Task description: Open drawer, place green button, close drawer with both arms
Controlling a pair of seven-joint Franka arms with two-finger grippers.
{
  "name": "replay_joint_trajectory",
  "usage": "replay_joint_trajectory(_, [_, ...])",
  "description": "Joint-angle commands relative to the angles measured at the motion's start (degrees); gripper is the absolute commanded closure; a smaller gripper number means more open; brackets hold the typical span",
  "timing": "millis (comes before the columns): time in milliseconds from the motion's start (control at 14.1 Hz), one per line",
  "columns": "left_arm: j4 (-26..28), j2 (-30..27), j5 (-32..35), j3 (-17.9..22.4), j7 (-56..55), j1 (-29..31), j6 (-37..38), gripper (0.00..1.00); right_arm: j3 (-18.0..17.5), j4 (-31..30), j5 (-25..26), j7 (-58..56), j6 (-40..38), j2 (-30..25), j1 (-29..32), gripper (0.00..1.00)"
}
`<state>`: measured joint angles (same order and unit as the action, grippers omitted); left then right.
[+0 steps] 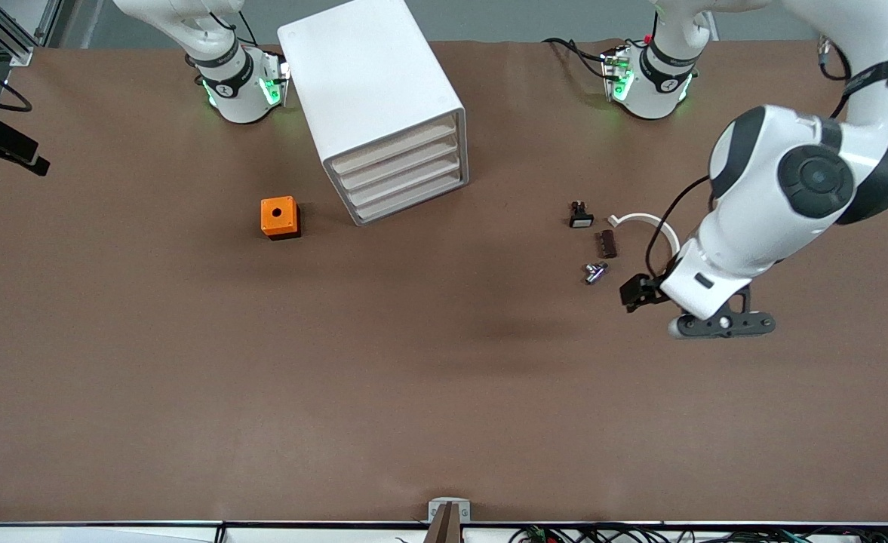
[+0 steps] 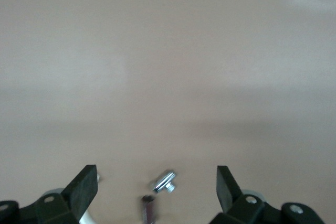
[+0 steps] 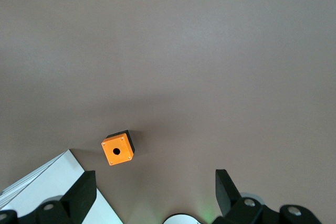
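The white four-drawer cabinet [image 1: 372,98] stands near the right arm's base, with all drawers shut. Its drawers [image 1: 407,194] face the front camera. No green-capped button shows in any view. My left gripper [image 1: 637,291] is open and empty, over the table beside a small silver part [image 1: 594,272]. In the left wrist view that silver part [image 2: 164,182] lies between the open fingers [image 2: 84,187] of my left gripper [image 2: 157,188]. My right gripper [image 3: 155,192] is open and empty, high over the table, looking down on the cabinet's corner [image 3: 47,184]. It is at the left edge of the front view.
An orange cube with a hole [image 1: 280,217] sits beside the cabinet, toward the right arm's end, and shows in the right wrist view [image 3: 117,149]. A black part with a white cap [image 1: 581,216], a white curved handle and a dark brown piece [image 1: 607,243] lie near the silver part.
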<state>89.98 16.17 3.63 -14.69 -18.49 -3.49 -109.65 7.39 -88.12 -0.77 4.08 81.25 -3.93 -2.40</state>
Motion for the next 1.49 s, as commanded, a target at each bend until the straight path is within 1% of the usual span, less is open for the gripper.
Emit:
replay_joint_trajectory(0, [3.62, -7.02, -3.62, 5.44, 8.79, -0.20, 4.60, 0.00, -0.10, 1.46, 1.21, -0.39, -0.30, 0.51, 0.11, 0.00])
replay_joint_trajectory(71, [3.53, -8.69, -4.76, 7.29, 11.34, -0.11, 7.06, 0.00, -0.10, 1.46, 1.12, -0.39, -0.22, 0.51, 0.03, 0.00])
replay_joint_trajectory(213, [3.44, -12.55, -4.86, 9.41, 13.82, 0.67, 9.89, 0.00, -0.10, 1.46, 1.12, -0.39, -0.22, 0.51, -0.06, 0.00])
replay_joint_trajectory(496, [3.09, -18.18, -4.86, 10.12, 17.52, 2.61, 12.53, 0.00, -0.10, 1.55, 1.04, -0.39, -0.22, 0.59, -0.06, 0.00])
replay_joint_trajectory(638, [3.09, -19.42, -4.25, 10.65, 17.17, 2.18, 14.28, 0.00, -0.10, 1.55, 1.04, -0.39, -0.22, 0.86, -0.15, 0.00])
replay_joint_trajectory(780, [2.40, -19.95, -3.99, 13.97, 17.17, 0.17, 15.34, 0.00, -0.10, 1.55, 0.95, -0.30, -0.13, 0.95, -0.15, 0.00])
replay_joint_trajectory(850, [0.82, -19.52, -3.64, 14.42, 17.17, -0.02, 15.35, 0.00, -0.10, 1.73, 1.03, -0.30, -0.22, 0.95, -0.15, 0.00])
replay_joint_trajectory(992, [0.28, -19.43, -2.32, 14.43, 16.65, -0.20, 15.61, 0.00, -0.10, 2.34, 1.03, -0.30, -0.22, 0.95, -0.15, 0.00])
replay_joint_trajectory(1417, [0.28, -19.51, -2.58, 13.99, 13.66, -0.29, 15.61, 0.00, -0.10, 2.34, 0.95, -0.30, -0.22, 1.03, -0.15, 0.00])
